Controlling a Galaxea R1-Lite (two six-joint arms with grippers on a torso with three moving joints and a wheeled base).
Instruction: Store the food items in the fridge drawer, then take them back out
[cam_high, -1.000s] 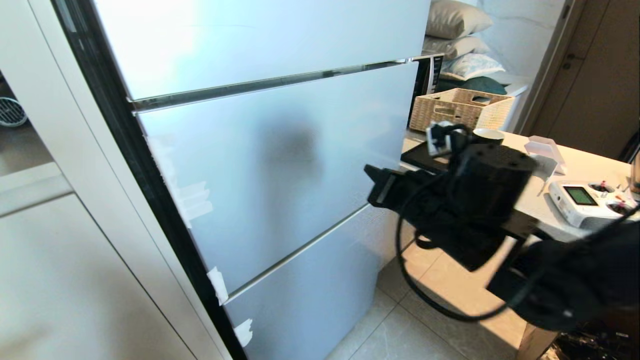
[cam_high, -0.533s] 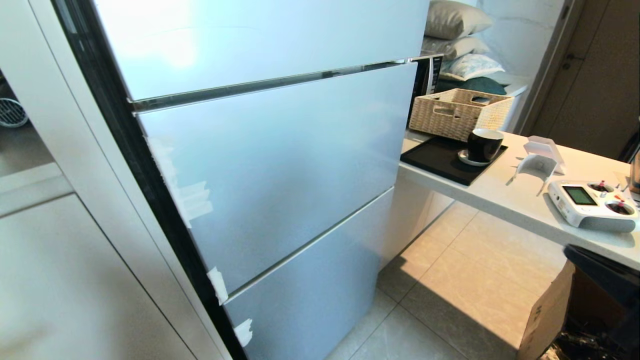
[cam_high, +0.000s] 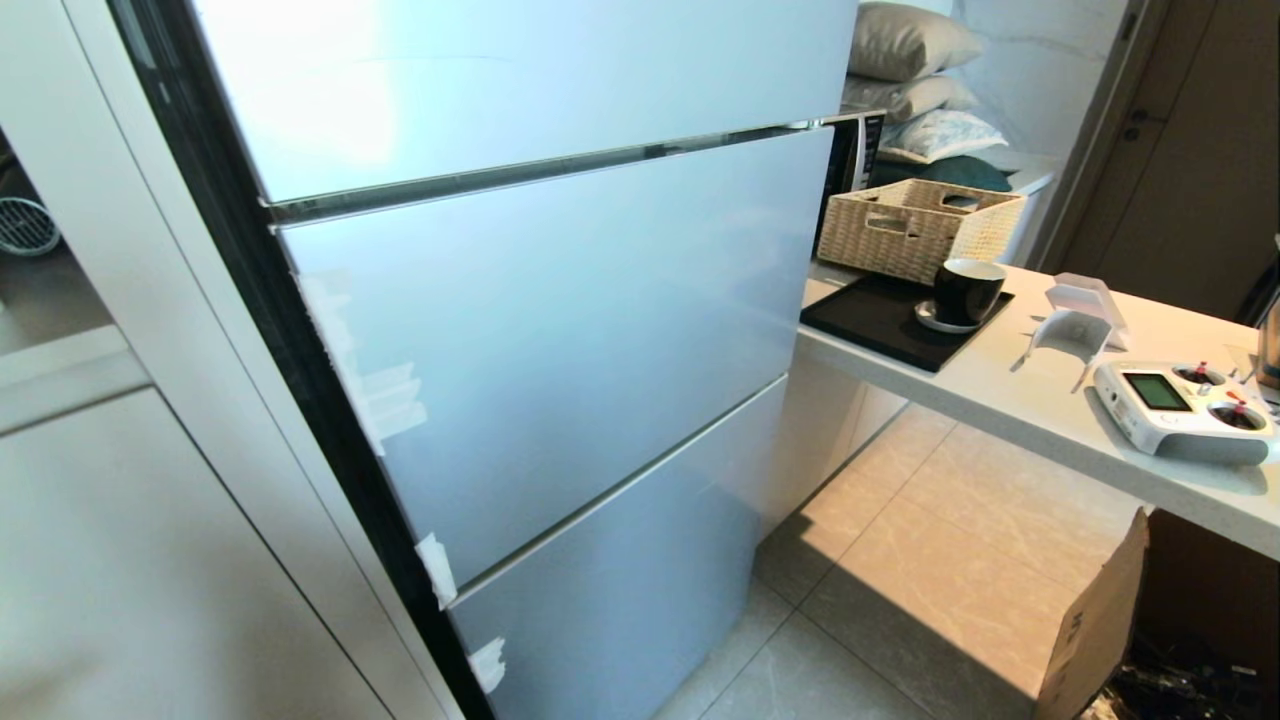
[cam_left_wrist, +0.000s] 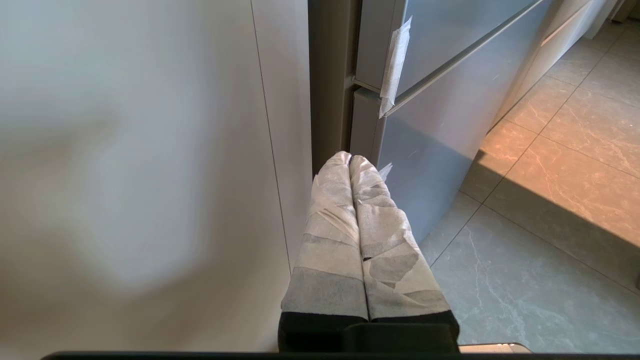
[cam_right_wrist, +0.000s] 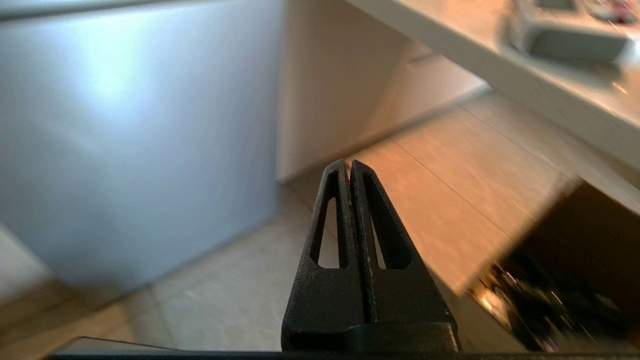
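The right gripper (cam_right_wrist: 349, 167), which a second ago was crossing the head view in front of the fridge (cam_high: 560, 330), is now gone from that view and is hanging low with its black jaws pressed together on nothing, the floor tiles (cam_right_wrist: 440, 185) ahead of the tips and the counter (cam_right_wrist: 500, 75) off to one side. The left gripper (cam_left_wrist: 350, 160) is sitting parked, its tape-wrapped jaws closed and empty, with the fridge's lower corner just beyond the tips. Neither the tomato-like food item nor the clear drawer is showing anywhere, all fridge fronts lying shut
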